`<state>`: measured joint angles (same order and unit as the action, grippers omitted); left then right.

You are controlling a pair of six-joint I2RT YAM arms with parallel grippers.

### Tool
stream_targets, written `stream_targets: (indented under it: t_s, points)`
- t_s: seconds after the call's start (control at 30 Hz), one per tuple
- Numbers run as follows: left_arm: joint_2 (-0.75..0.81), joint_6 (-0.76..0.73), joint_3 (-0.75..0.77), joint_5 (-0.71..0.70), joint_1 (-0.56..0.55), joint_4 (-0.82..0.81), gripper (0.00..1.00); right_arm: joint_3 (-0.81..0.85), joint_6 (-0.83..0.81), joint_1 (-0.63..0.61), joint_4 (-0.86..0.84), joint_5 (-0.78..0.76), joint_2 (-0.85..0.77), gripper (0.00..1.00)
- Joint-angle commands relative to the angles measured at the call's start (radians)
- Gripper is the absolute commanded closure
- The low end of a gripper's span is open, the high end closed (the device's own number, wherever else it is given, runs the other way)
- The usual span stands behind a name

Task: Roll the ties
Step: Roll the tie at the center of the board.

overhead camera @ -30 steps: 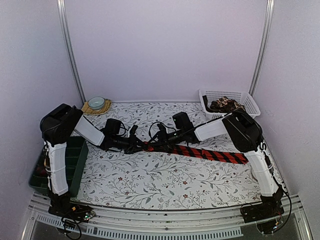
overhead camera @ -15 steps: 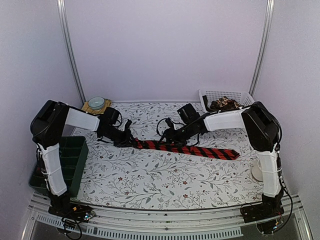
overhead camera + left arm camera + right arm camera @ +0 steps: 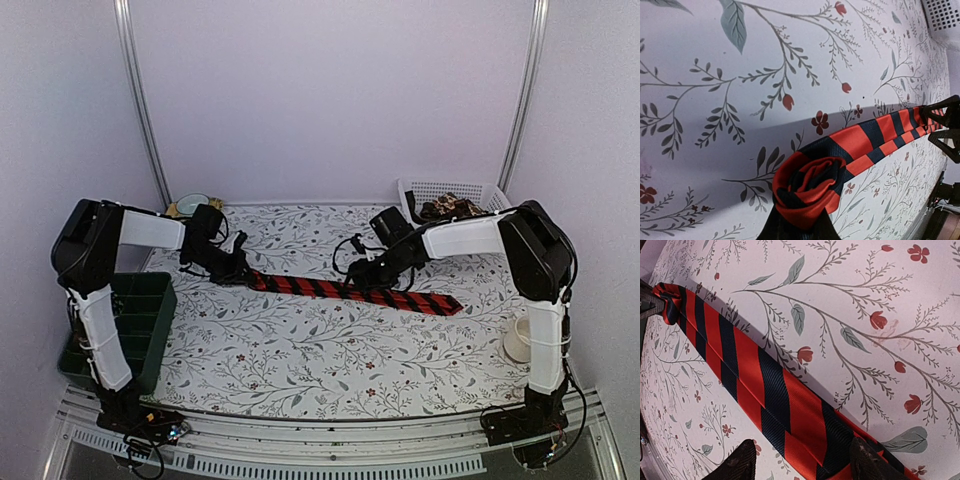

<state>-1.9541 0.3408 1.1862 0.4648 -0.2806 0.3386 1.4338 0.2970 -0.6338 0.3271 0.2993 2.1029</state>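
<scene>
The left gripper (image 3: pixel 240 272) pinches the tie's (image 3: pixel 330 289) rolled end, and the strip runs rightward between the right gripper's (image 3: pixel 374 284) open fingers.

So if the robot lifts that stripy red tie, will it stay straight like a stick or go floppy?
Probably floppy: the tie lies flat like thin cloth, and one end curls into a small roll. It looks light, so a push would likely bunch it rather than slide it whole. Its shiny weave might be slippery, so the roll could loosen.
</scene>
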Motion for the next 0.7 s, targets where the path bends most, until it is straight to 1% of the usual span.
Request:
stream_targets:
  t_s: [0.0,0.13,0.3,0.43,0.53,0.67]
  points:
    - [0.03,0.033,-0.038,0.029,0.054,-0.034,1.0,0.003,-0.04,0.005,0.057,-0.033,-0.007,0.37]
    - [0.03,0.05,-0.023,0.005,0.061,-0.036,1.0,-0.037,-0.047,-0.017,0.049,-0.019,-0.028,0.38]
    - [0.023,0.048,-0.006,0.043,0.065,-0.036,1.0,-0.075,-0.079,-0.07,0.051,-0.069,-0.055,0.39]
    - [0.011,-0.007,0.016,0.059,0.073,0.03,1.0,-0.12,-0.111,-0.092,0.031,-0.108,-0.092,0.39]
    - [0.0,-0.045,0.027,0.033,0.08,0.077,1.0,-0.14,-0.136,-0.093,0.029,-0.132,-0.126,0.39]
    - [-0.002,-0.053,0.035,0.011,0.09,0.095,1.0,-0.141,-0.17,-0.112,0.045,-0.15,-0.153,0.4]
